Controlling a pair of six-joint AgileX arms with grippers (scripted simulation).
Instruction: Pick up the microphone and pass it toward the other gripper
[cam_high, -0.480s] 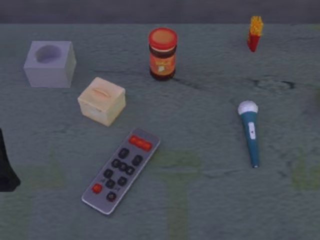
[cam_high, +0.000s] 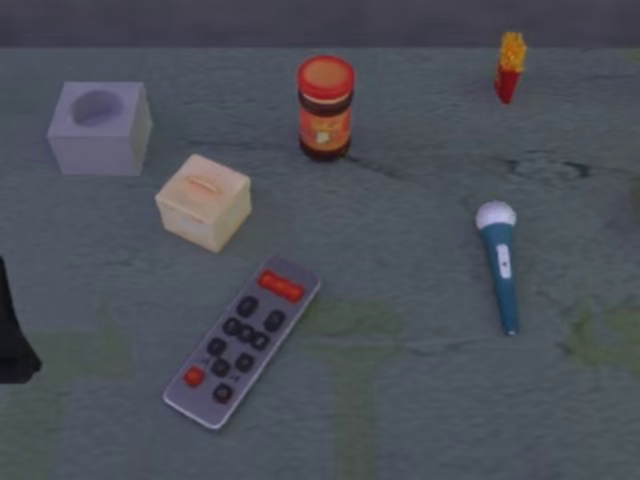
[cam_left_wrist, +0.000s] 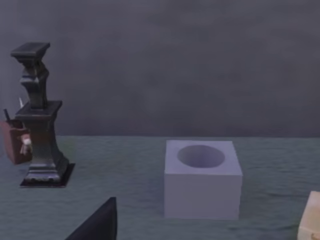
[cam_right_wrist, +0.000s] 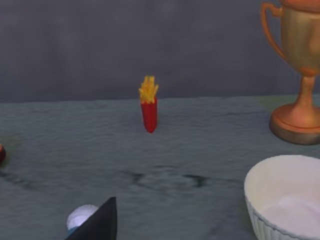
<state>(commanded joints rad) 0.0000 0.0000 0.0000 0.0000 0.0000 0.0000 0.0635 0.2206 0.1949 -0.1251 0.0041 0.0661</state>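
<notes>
Top view shows the microphone lying flat on the tabletop toward its right edge, roughly midway between the far and near edges, white head toward the far edge and teal handle toward the near edge. Nothing touches it. By my judgement the task has not begun in substance: no pickup, no lift, no pass.

The left arm shows only as a dark mass at the tabletop's left edge, well apart from the microphone and seemingly parked. The left gripper appears in its wrist view as one black fingertip only; whether its fingers are spread or closed I cannot tell.

No part of the right arm appears from above. The right gripper shows in its wrist view as one black fingertip, with the microphone's white head just beside it in the picture. The finger state cannot be told here either.

Remaining: approach, grasp, lift, and carry toward the other gripper.
</notes>
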